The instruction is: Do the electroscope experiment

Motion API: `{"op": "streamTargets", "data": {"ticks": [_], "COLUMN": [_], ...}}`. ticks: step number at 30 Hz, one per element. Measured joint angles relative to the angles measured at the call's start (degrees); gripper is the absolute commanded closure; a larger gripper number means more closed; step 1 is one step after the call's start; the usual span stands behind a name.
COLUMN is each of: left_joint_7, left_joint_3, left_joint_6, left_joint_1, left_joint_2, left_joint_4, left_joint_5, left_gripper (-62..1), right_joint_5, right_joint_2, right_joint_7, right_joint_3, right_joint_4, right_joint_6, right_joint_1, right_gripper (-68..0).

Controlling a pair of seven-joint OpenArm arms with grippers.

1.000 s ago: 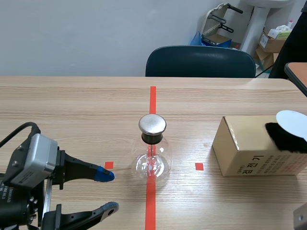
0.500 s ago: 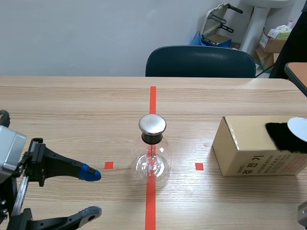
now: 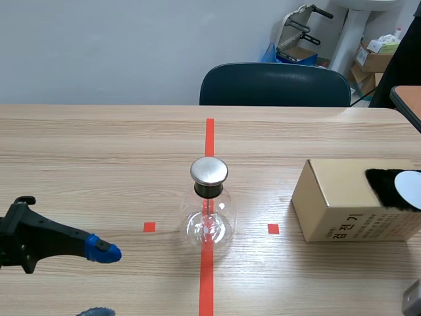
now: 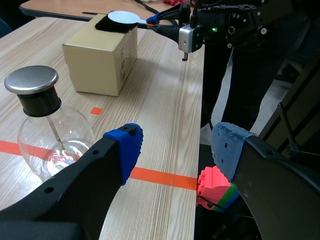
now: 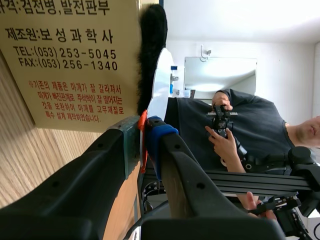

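L fingers (image 4: 126, 150) wide; flask (image 4: 47, 127), box (image 4: 100, 61) ahead

Even, bright room light casts faint shadows

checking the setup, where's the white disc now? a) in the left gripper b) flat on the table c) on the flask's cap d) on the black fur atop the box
d: the white disc sits against the black fur on top of the box, far from the flask.
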Motion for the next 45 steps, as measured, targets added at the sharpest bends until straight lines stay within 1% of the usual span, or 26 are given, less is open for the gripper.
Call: {"op": "streamTargets", "data": {"ticks": [7, 11, 13, 15, 17, 19, 20, 21, 23, 25, 26, 27, 29, 30, 31, 32, 34, 35, 36, 37, 38, 41, 42, 43, 44, 45], "left_joint_7": [-1.09, -2.64, -2.71, -2.80, -2.78, -2.80, -2.80, -2.80, -2.78, -2.78, -2.78, -2.78, -2.78, -2.78, -2.78, -2.78, -2.78, -2.80, -2.78, -2.78, -2.78, -2.80, -2.80, -2.78, -2.80, -2.78], "left_joint_3": [0.00, 0.00, 0.00, 0.00, 0.00, 0.00, 0.00, 0.00, 0.00, 0.00, 0.00, 0.00, 0.00, 0.00, 0.00, 0.00, 0.00, 0.00, 0.00, 0.00, 0.00, 0.00, 0.00, 0.00, 0.00, 0.00], "left_joint_6": [-0.02, 0.00, 0.00, 0.00, -0.02, 0.00, 0.00, 0.00, 0.00, 0.00, 0.00, 0.00, 0.00, -0.02, -0.02, 0.00, 0.00, -0.02, -0.02, 0.00, 0.00, -0.02, -0.02, 0.00, 0.00, -0.02], "left_joint_1": [0.00, 0.00, 0.00, 0.00, 0.00, 0.00, 0.00, 0.00, 0.00, 0.00, 0.00, 0.00, 0.00, 0.00, 0.00, 0.00, 0.00, 0.00, 0.00, 0.00, 0.00, 0.00, 0.00, 0.00, -0.02, 0.00], "left_joint_2": [0.02, 0.00, 0.00, 0.00, 0.00, 0.00, 0.00, 0.00, 0.00, 0.00, 0.00, 0.00, 0.00, 0.00, 0.00, 0.00, 0.00, 0.00, 0.00, 0.00, 0.00, 0.00, 0.00, 0.00, 0.00, 0.00], "left_joint_4": [0.00, 0.00, 0.00, 0.00, 0.00, 0.00, 0.00, 0.00, 0.00, 0.00, 0.00, 0.00, 0.00, 0.00, 0.00, 0.00, 0.00, 0.00, 0.00, 0.00, 0.00, 0.00, 0.00, 0.00, 0.00, 0.00], "left_joint_5": [0.02, 0.00, 0.00, 0.00, 0.02, 0.02, 0.02, 0.02, 0.02, 0.00, 0.00, 0.02, 0.00, 0.02, 0.02, 0.00, 0.02, 0.02, 0.02, 0.02, 0.00, 0.00, 0.00, 0.00, 0.00, 0.02], "left_gripper": [-33.3, -33.2, -33.2, -33.2, -33.2, -33.2, -33.2, -33.2, -33.2, -33.2, -33.2, -33.2, -33.2, -33.2, -33.2, -33.2, -33.2, -33.2, -33.2, -33.2, -33.2, -33.2, -33.2, -33.2, -33.2, -33.2], "right_joint_5": [-0.70, -2.99, -2.95, -2.82, -1.60, -1.33, -1.38, -1.77, -2.84, -3.17, -3.39, -3.13, -1.75, -1.29, -1.31, -1.62, -2.71, -2.97, -3.06, -3.02, -2.78, -1.25, -1.05, -1.09, -1.38, -1.86], "right_joint_2": [0.00, 0.11, 0.09, -0.20, -0.72, -0.81, -0.70, -0.57, -0.50, -0.72, -0.90, -1.05, -1.33, -1.27, -1.09, -0.79, -0.31, -0.35, -0.48, -0.81, -1.16, -1.95, -1.75, -1.46, -1.16, -0.90], "right_joint_7": [-0.44, 4.26, 4.02, 0.35, -6.38, -9.44, -8.41, -5.46, 3.58, 8.72, 7.69, 3.89, -6.88, -9.81, -9.03, -5.79, 4.94, 9.25, 11.50, 11.21, 8.48, -6.25, -8.17, -7.41, -4.81, -0.33], "right_joint_3": [0.00, -0.02, -0.37, -0.39, -0.39, -0.37, -0.33, -0.33, -0.28, -0.42, -0.46, -0.55, -0.72, -0.66, -0.28, -0.11, -0.09, -0.20, -0.46, -0.50, -0.50, -0.50, -0.37, -0.22, -0.17, -0.15], "right_joint_4": [-0.15, -0.15, -0.15, -0.15, -0.15, -0.15, -0.15, -0.15, -0.15, -0.15, -0.15, -0.15, -0.15, -0.15, -0.15, -0.15, -0.15, -0.15, -0.15, -0.15, -0.15, -0.15, -0.15, -0.15, -0.15, -0.15], "right_joint_6": [0.00, 0.00, 0.00, -0.04, -0.20, -0.13, -0.20, -0.20, -0.39, -0.44, -0.44, -0.44, -0.42, -0.37, -0.42, -0.39, -0.48, -0.44, -0.46, -0.42, -0.44, -0.42, -0.42, -0.42, -0.39, -0.46], "right_joint_1": [0.00, -0.02, -0.17, -0.20, -0.17, -0.20, -0.20, -0.22, -0.17, -0.17, -0.20, -0.31, -0.33, -0.31, -0.35, -0.50, -0.52, -0.48, -0.48, -0.48, -0.48, -0.46, -0.46, -0.50, -0.50, -0.50], "right_gripper": [-1.0, -1.0, -1.0, -1.0, -1.0, -1.0, -1.0, -1.0, -1.0, -1.0, -1.0, -1.0, -1.0, -1.0, -1.0, -1.0, -1.0, -1.0, -1.0, -1.0, -1.0, -1.0, -1.0, -1.0, -1.0, -1.0]}}
